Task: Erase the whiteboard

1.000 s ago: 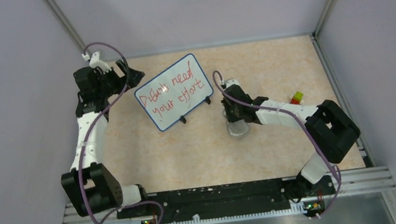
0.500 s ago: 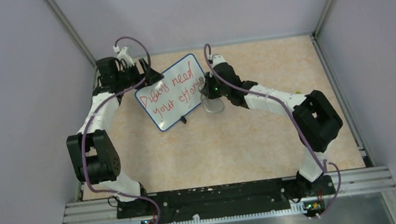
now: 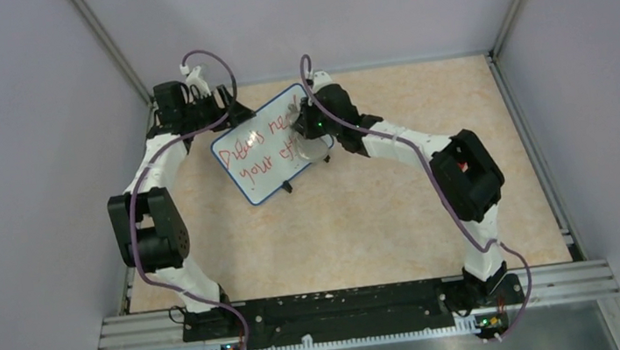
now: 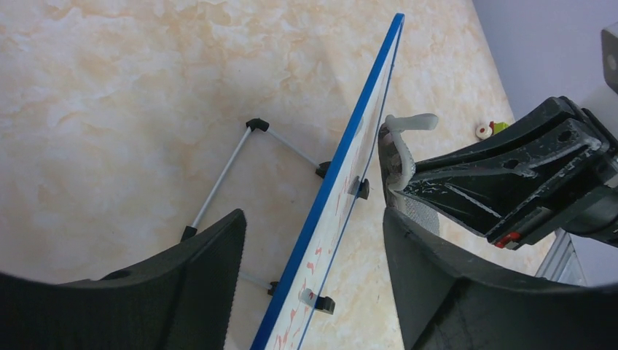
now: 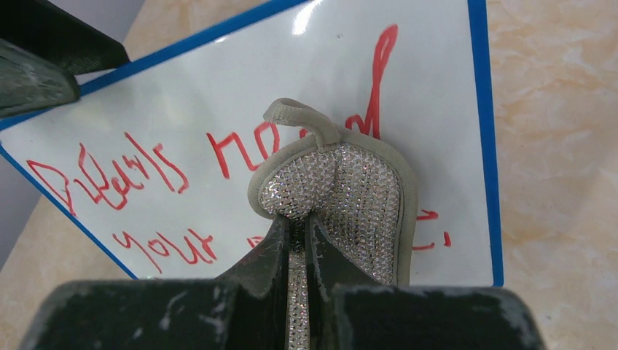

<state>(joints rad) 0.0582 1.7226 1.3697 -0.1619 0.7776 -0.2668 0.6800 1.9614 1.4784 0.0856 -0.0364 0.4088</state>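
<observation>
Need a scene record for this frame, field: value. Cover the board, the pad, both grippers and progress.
board: whiteboard, blue rim, propped tilted on its stand on the table
writing: red handwriting, unwiped wherever it is visible
left gripper: open, jaws straddling the board's far-left edge with a gap on each side
right gripper: shut on the eraser pad
pad: silvery weave with grey rim and loop, against the written face, covering the right part of the text
progress: no wiped patch visible yet

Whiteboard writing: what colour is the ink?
Red handwriting on the whiteboard; it shows best in the right wrist view.
</observation>
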